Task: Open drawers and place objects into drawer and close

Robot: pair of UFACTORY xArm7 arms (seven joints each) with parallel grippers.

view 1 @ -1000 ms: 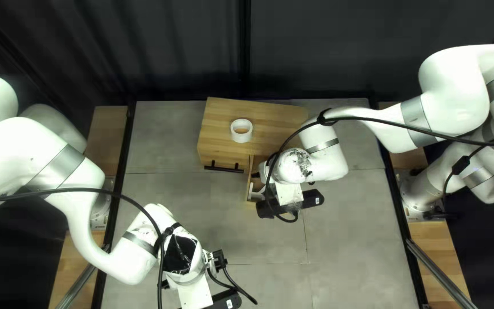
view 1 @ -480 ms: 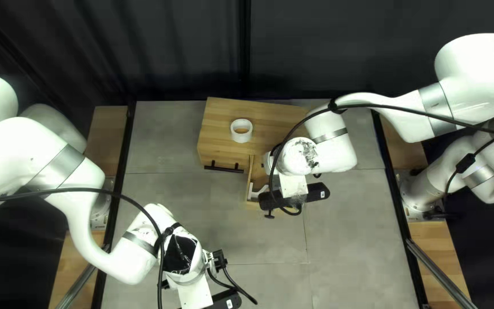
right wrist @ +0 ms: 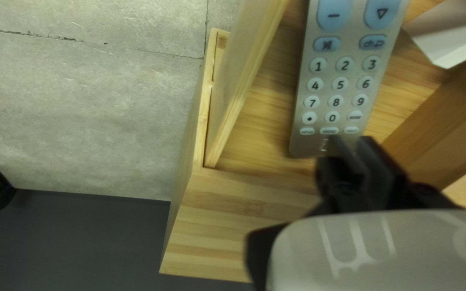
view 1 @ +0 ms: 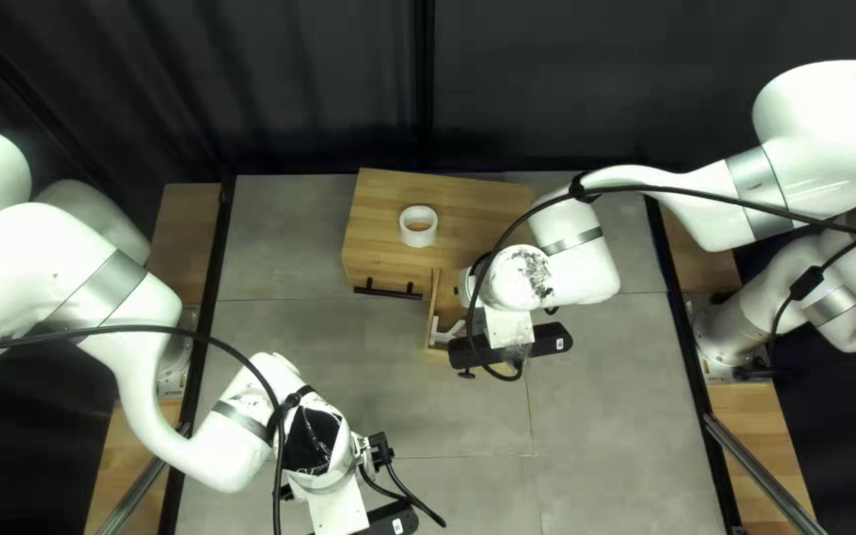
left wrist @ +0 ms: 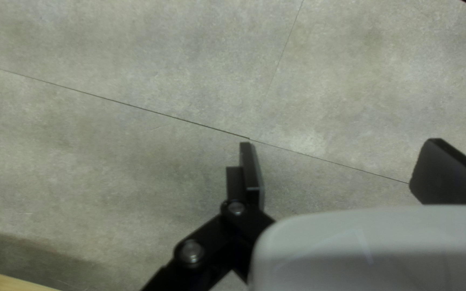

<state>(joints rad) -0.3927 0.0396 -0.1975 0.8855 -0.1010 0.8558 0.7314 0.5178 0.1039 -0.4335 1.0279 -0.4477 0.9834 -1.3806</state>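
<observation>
Smooth pale wood, matt black fingers and glossy white arms.
The cabinet (view 1: pixel 468 193) is light wood with a soft sheen; my right wrist view shows streaky grain on its drawer (right wrist: pixel 260 124). In there, the remote (right wrist: pixel 300 116) looks like satin silver plastic with smooth pale-blue buttons, near a crisp, matt white piece (right wrist: pixel 449 40) like folded paper or card. The roll (view 1: pixel 418 239) is smooth and white. My left fingers (left wrist: pixel 252 167) are matt black, their link screws (left wrist: pixel 192 251) shiny metal. My arms' white shells (view 1: pixel 800 149) gleam, banded in duller metallic grey. The tabletop (view 1: pixel 299 396) is mottled, stone-like and matt; the curtain (view 1: pixel 250 89) is dark, folded cloth.
</observation>
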